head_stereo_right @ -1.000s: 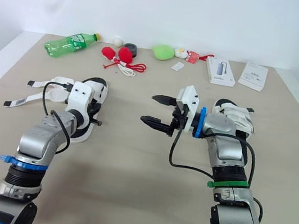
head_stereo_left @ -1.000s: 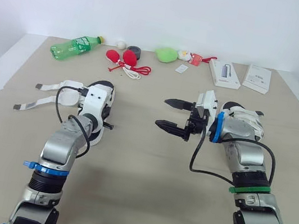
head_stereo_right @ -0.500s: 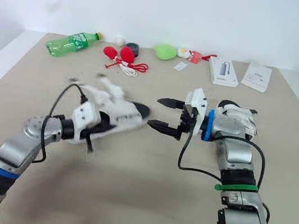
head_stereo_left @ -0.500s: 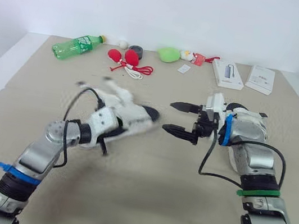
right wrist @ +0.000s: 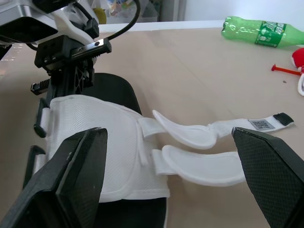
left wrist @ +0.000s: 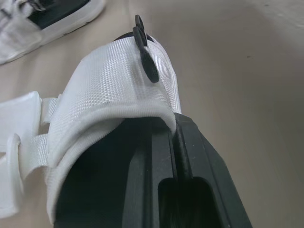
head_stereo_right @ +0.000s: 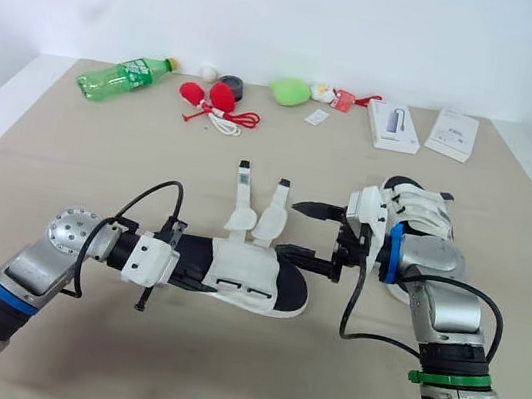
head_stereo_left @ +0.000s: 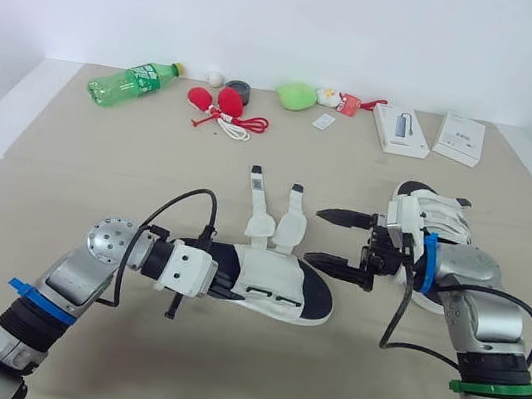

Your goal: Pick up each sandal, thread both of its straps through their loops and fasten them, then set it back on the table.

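Observation:
A white sandal (head_stereo_left: 272,287) with a black footbed is at the table's centre, with my left gripper (head_stereo_left: 217,283) shut on its heel end. The left wrist view shows a black finger (left wrist: 190,180) at the edge of the white mesh upper. Its two straps (head_stereo_left: 274,211) hang loose, unfastened, pointing toward the far side. My right gripper (head_stereo_left: 316,235) is open just beyond the toe, both fingers to the right of the straps (right wrist: 190,135). The second sandal (head_stereo_left: 441,212) lies on the table behind my right arm, partly hidden.
Along the far edge lie a green bottle (head_stereo_left: 133,82), red objects with a white cord (head_stereo_left: 222,107), a grey tape roll (head_stereo_left: 235,88), a green soft object (head_stereo_left: 295,96) and two white boxes (head_stereo_left: 400,130) (head_stereo_left: 458,139).
My left gripper has carried the sandal from the table's left to the centre, toe toward the right gripper. The right gripper shifted slightly to the right and stayed open.

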### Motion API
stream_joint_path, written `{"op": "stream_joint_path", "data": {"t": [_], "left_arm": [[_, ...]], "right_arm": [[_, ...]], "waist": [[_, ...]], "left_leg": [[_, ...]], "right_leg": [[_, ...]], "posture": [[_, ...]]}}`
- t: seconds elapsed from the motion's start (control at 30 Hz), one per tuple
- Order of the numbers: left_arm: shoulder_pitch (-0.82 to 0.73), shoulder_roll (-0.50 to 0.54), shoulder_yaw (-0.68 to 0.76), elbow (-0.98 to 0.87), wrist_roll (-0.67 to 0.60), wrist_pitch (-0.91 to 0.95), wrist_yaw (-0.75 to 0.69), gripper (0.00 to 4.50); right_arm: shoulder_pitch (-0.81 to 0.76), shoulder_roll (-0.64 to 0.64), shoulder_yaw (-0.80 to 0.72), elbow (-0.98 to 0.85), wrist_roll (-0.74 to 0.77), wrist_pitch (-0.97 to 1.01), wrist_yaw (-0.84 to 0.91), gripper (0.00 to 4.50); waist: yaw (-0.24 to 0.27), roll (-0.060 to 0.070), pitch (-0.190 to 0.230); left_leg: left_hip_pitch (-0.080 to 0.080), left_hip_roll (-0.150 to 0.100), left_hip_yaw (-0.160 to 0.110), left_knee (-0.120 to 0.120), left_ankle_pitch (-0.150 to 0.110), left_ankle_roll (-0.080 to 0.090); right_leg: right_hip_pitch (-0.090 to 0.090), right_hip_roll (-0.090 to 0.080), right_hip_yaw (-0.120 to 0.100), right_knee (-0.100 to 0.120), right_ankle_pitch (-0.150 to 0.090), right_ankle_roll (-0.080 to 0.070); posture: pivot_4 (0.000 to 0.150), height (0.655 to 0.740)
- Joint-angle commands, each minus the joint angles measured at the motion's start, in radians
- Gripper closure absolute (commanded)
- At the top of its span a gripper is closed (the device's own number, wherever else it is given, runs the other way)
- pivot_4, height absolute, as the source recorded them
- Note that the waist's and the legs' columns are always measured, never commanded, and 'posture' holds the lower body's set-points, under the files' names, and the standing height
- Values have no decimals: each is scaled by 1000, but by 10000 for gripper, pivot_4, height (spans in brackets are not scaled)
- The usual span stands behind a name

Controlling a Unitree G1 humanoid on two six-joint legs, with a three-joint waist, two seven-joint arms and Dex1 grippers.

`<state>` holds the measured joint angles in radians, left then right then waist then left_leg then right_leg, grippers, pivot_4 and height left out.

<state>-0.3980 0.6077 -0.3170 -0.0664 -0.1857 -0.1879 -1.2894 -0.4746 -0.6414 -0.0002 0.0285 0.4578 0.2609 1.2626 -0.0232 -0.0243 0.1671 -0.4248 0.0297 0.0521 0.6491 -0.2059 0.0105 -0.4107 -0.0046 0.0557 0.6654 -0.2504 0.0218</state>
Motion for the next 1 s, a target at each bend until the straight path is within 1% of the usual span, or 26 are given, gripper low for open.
{"op": "stream_joint_path", "data": {"t": [0.03, 0.2, 0.37, 0.63, 0.87, 1.0], "left_arm": [[47, 7, 20, -79, -7, 45, 50, 44649], [97, 15, 41, -157, -8, 146, 118, 44649], [127, 11, 61, -238, -13, 273, 197, 44649], [106, -12, 60, -291, -5, 408, 279, 44649], [83, -24, 43, -296, -6, 429, 285, 44649], [74, -11, 31, -295, -39, 444, 227, 44649]], "right_arm": [[8, -18, -37, -59, 26, 6, -11, 0], [16, -24, -34, -60, 28, 3, -12, 0], [-7, -14, -17, -33, 19, -7, -2, 0], [-39, 2, 8, 0, 5, -24, 14, 0], [-48, 3, 13, 16, -2, -36, 19, 0], [-47, 0, 12, 20, -7, -40, 21, 0]], "waist": [[0, 0, 0], [1, 0, 0], [0, 0, 0], [0, 0, 0], [0, 0, 0], [0, 0, 0]], "left_leg": [[0, 0, 0, 0, 0, 0], [0, 0, 0, 0, 0, 0], [0, 1, 0, 2, 0, 0], [1, 1, 0, 2, 0, 0], [1, 1, 0, 2, 0, 0], [1, 1, 0, 2, 0, 0]], "right_leg": [[0, 0, 0, 0, -1, 1], [0, 0, 0, 0, -1, 2], [1, 0, 0, 0, -2, 4], [1, 0, 0, 1, -1, 4], [1, 0, 0, 1, -1, 4], [1, 1, 0, 1, -1, 4]], "posture": [[1500, 7400], [1500, 7400], [1500, 7400], [1500, 7400], [1500, 7400], [1500, 7400]]}}
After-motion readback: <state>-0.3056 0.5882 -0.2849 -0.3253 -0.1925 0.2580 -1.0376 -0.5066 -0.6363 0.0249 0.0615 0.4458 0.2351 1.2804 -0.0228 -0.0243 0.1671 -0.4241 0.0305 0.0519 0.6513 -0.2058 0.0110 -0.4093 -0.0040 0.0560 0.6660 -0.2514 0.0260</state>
